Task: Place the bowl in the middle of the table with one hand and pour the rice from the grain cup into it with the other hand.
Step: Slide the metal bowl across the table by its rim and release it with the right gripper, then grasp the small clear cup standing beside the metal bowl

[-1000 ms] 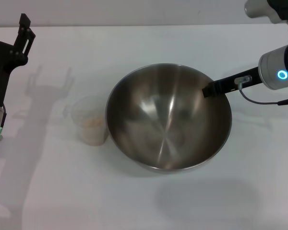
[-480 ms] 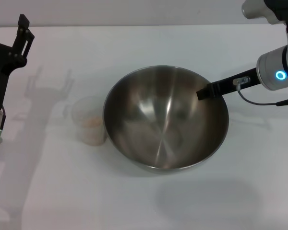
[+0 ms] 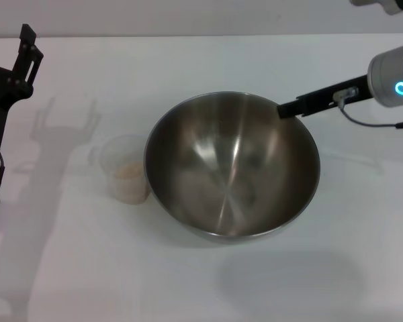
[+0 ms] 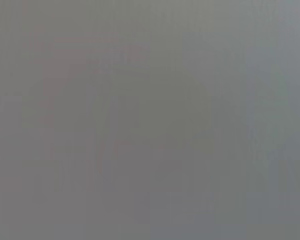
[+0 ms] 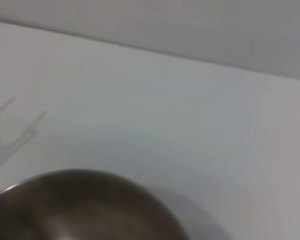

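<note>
The bowl (image 3: 232,166) sits upright on the table (image 3: 363,255), roughly at the centre of the head view. Its inside shows only polished metal and reflections; no grains are seen in it.

The grain cup (image 3: 124,168) stands upright on the table just beside the bowl, on the robot's left side of it. Cup and bowl appear to be touching or very nearly so; the head view does not settle which. A low layer of rice (image 3: 128,172) lies in the cup.

The right gripper (image 3: 287,109) reaches in from the right, its tip at the bowl's far right rim. It reads as a single dark bar; whether the fingers are apart or together cannot be told, nor whether the tip rests on the rim or sits just above it.

The left gripper (image 3: 28,41) is at the far left edge of the head view, pointing away from the robot, well apart from the cup and holding nothing. Its fingers' state cannot be told from this angle.

The right wrist view shows part of the bowl's rim (image 5: 75,175) and bare table (image 5: 140,100) beyond it. The left wrist view is a uniform grey field with nothing identifiable.
</note>
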